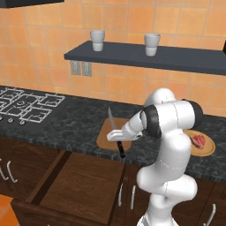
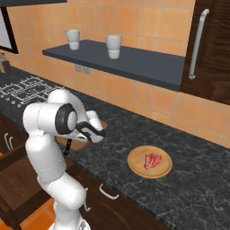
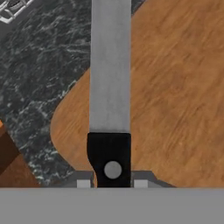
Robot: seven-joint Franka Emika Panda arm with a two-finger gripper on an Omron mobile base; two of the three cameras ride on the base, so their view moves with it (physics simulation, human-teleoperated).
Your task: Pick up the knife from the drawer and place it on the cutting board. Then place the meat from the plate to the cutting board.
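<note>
My gripper [image 1: 116, 137] is shut on the black handle of the knife [image 1: 111, 119]. Its grey blade points toward the back wall over the left part of the light wooden cutting board [image 1: 105, 137]. In the hand view the knife [image 3: 110, 70] runs straight up from my gripper [image 3: 111, 182], with the cutting board [image 3: 175, 96] beneath it. Whether the knife touches the board I cannot tell. The red meat [image 1: 198, 141] lies on the round tan plate [image 1: 209, 150] to the right, behind my arm. The meat [image 2: 152, 160] and plate [image 2: 134, 164] also sit on the counter in the right base view. The dark wooden drawer [image 1: 84, 185] stands pulled out below the counter.
A gas stove [image 1: 24, 103] occupies the counter's left end. Two grey cups [image 1: 97, 40] [image 1: 152, 44] stand on a dark wall shelf [image 1: 132, 55]. Cabinet doors with silver handles [image 1: 126, 196] run below the dark marbled counter [image 1: 66, 126].
</note>
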